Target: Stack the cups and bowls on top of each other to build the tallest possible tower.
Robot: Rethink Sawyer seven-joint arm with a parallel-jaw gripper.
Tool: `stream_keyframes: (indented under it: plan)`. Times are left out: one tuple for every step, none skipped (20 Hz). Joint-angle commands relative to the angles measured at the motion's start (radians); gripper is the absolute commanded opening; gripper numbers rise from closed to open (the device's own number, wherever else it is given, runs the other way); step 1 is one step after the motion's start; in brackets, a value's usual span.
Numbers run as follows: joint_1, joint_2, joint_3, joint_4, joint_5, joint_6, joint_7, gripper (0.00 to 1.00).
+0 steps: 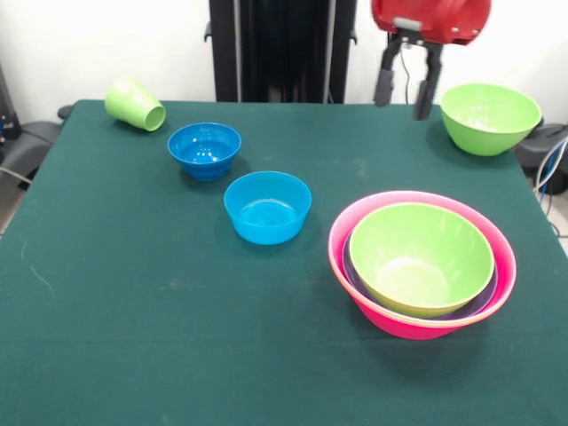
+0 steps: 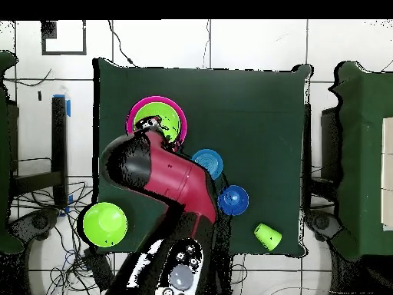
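Observation:
The tower is a big pink bowl with a purple bowl and a green bowl nested inside, upright on the right of the front view. A second green bowl stands alone at the far right corner. Two small blue bowls sit apart from each other near the table's middle. The light-green cup lies on its side at the far left. My gripper hangs open and holds nothing, high above the tower, left of the lone green bowl.
A dark green cloth covers the table. In the overhead view the red and black arm reaches over the table and hides part of the tower. Cables hang off the right edge.

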Motion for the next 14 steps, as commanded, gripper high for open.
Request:
stream_keyframes:
  plan:
    - [-0.043, -0.003, 0.082, 0.131, -0.085, 0.030, 0.023, 1.00]
    - [-0.052, -0.006, 0.086, 0.135, -0.091, 0.029, 0.012, 1.00]
    - [-0.061, -0.010, 0.091, 0.138, -0.097, 0.028, 0.001, 1.00]
    - [-0.091, -0.024, 0.106, 0.153, -0.111, 0.023, -0.034, 1.00]
    - [-0.101, -0.031, 0.111, 0.162, -0.120, 0.019, -0.045, 1.00]
    - [-0.123, -0.041, 0.127, 0.173, -0.132, 0.016, -0.061, 1.00]
    - [-0.145, -0.051, 0.142, 0.184, -0.143, 0.013, -0.078, 1.00]
    - [-0.194, -0.067, 0.182, 0.207, -0.159, 0.002, -0.112, 1.00]
    - [-0.220, -0.076, 0.202, 0.218, -0.175, -0.006, -0.125, 1.00]
    - [-0.228, -0.079, 0.210, 0.220, -0.183, -0.007, -0.124, 1.00]
    - [-0.236, -0.083, 0.218, 0.223, -0.190, -0.007, -0.122, 1.00]
    - [-0.263, -0.093, 0.245, 0.238, -0.197, -0.020, -0.133, 1.00]
    - [-0.289, -0.103, 0.273, 0.253, -0.205, -0.033, -0.143, 1.00]
    - [-0.336, -0.119, 0.326, 0.282, -0.208, -0.060, -0.168, 1.00]
